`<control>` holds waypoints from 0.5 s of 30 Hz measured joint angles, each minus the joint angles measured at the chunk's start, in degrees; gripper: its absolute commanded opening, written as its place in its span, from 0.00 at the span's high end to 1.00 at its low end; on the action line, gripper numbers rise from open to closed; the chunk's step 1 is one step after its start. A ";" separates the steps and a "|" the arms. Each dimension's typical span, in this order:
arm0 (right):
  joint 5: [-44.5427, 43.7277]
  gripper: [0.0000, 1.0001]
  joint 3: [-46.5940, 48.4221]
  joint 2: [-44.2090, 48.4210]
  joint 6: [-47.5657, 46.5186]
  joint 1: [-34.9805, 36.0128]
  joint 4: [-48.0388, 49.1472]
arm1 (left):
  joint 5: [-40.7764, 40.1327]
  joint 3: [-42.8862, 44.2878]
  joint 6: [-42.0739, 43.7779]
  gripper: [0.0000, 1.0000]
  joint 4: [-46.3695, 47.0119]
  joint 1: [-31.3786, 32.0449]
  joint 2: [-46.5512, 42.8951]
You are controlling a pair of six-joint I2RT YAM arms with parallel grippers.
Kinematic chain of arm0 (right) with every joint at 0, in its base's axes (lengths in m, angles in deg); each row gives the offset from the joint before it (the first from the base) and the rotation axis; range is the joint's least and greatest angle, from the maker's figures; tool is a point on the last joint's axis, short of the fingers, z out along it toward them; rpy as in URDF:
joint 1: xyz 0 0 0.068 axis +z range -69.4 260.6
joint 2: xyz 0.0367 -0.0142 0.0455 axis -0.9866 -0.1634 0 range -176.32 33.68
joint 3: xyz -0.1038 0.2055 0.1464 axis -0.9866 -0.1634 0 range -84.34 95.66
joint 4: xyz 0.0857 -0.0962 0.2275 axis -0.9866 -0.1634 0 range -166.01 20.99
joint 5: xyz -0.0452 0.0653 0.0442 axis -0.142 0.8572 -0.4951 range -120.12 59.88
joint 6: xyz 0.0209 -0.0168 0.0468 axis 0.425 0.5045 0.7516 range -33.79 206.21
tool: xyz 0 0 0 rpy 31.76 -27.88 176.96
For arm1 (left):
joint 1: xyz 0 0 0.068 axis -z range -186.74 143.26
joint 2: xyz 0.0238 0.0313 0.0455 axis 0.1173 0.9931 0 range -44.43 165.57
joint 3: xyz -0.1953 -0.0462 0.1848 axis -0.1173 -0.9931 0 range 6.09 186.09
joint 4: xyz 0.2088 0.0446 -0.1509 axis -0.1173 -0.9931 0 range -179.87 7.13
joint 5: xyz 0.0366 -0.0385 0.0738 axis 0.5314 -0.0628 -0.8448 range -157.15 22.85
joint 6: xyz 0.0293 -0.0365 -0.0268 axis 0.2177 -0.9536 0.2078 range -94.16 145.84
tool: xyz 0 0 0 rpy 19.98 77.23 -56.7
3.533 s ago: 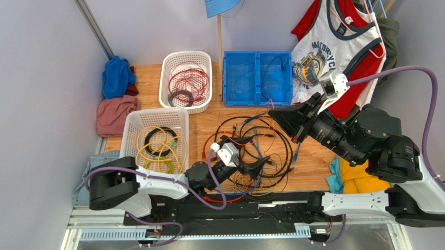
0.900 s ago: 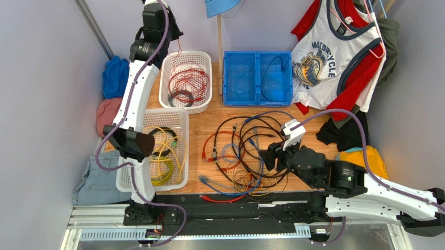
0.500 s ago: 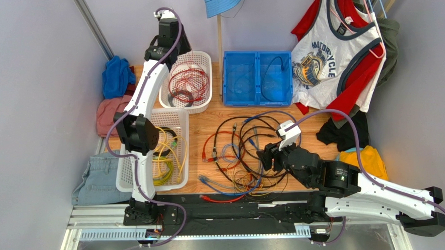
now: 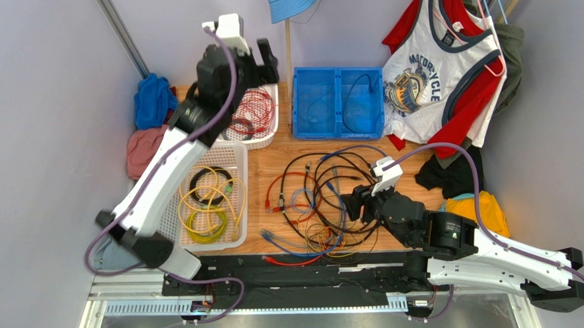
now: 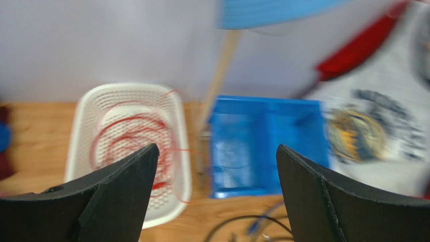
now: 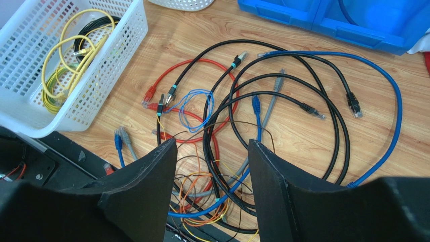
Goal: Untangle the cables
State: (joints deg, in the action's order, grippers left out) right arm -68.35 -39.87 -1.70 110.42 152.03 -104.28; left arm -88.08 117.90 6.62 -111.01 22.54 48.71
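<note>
Wooden table bears cables, white basket beside, blue bin behind.

The table is pale wood with a visible grain and a low sheen. The cables have smooth, faintly glossy plastic sheaths. The basket is matt white perforated plastic, and the bin is glossy blue plastic. The left gripper and right gripper have matt black, finely grained fingers. The vest is soft printed cloth. The arm shell is smooth white plastic, and the rail is bare ribbed metal.
</note>
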 measured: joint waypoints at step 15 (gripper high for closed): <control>-0.20 0.44 -8.07 -0.92 9.66 0.00 -0.85 | -5.53 -52.39 -12.11 0.08 8.92 31.87 -20.46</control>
State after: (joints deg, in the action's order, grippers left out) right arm -68.55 -47.94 -2.61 120.08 152.03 -105.13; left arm -93.61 65.51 -5.49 -102.09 54.41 28.25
